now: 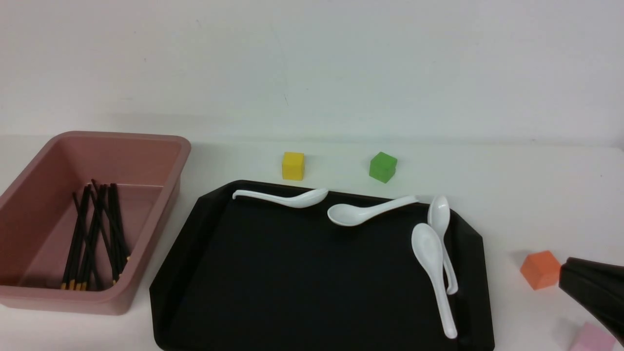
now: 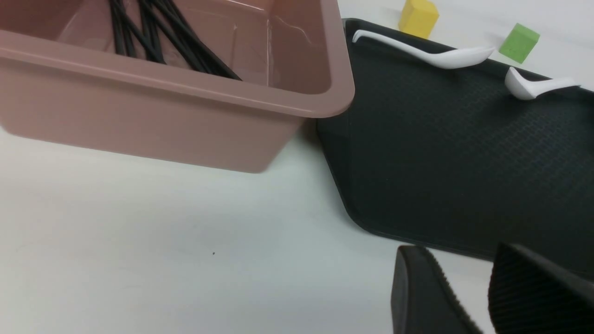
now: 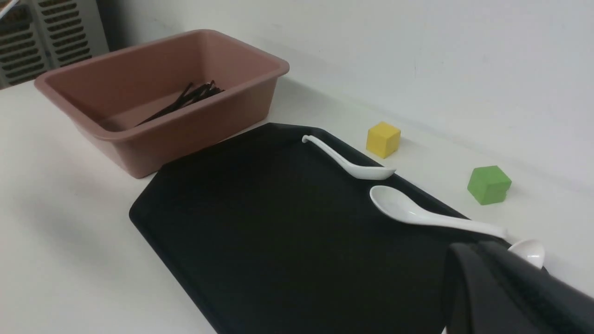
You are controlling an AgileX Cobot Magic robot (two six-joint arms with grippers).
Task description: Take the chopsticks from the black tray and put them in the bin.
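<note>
At nine o'clock of the front view stood the bin [image 1: 161,146], and every one of the chopsticks [image 1: 95,234] that could be seen lay bundled along its floor, yellow tips toward the robot. They lay roughly parallel, leaning toward the bin's right wall, as loose sticks would after being let fall.

At six o'clock lay the black tray [image 1: 273,273], close beside the bin but apart from it. No chopstick showed on its surface in any view, so by my judgement the move was done. Only four white spoons [image 1: 434,263] were on it, ranged along the far rim and the right side; I judge they were there as distractors, like the yellow cube [image 1: 293,165] and green cube [image 1: 382,166] behind the tray near twelve o'clock, and the orange cube [image 1: 539,269] at four o'clock.

The right gripper [image 3: 464,278] hung off the tray's right edge, beside the orange cube; its fingers were pressed together with nothing between them. The left gripper [image 2: 464,287] hovered over bare table near the tray's near-left corner, fingers parted with a clear gap, and empty. Both looked parked clear of the work.

No brand, label or writing could be read on anything.
</note>
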